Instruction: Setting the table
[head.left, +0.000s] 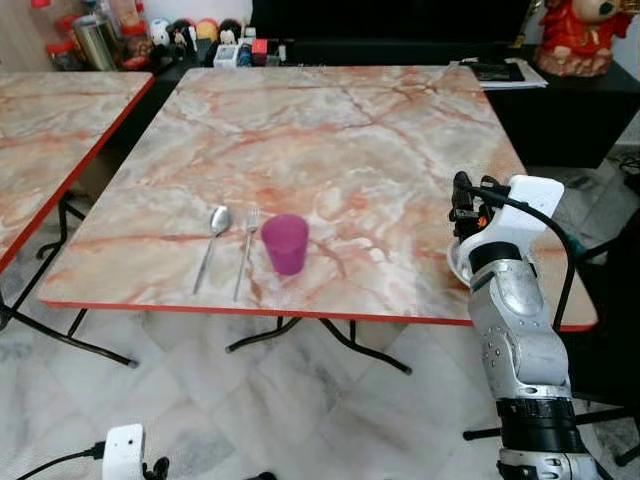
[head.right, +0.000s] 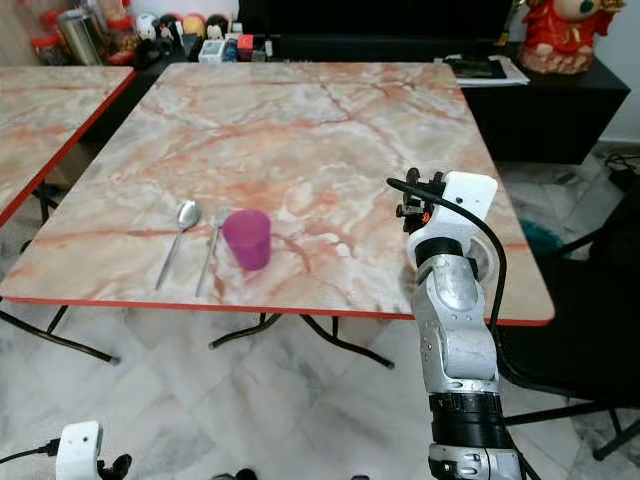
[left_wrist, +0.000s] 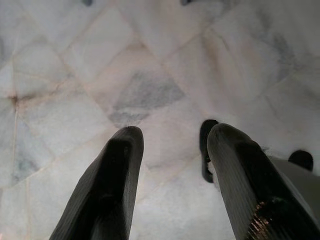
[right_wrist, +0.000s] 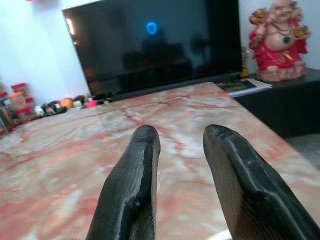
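A purple cup stands upright near the front edge of the marble table. Left of it lie a fork and a spoon, side by side. My right gripper is open and holds nothing; it hovers low over the table's front right corner, pointing toward the far side. Under the right arm a pale round dish peeks out, mostly hidden. My left gripper hangs open over the tiled floor, below table height.
A second marble table stands to the left. Behind are a black cabinet with jars and trinkets, papers and a red figurine. A dark chair sits at the right. Table legs cross underneath.
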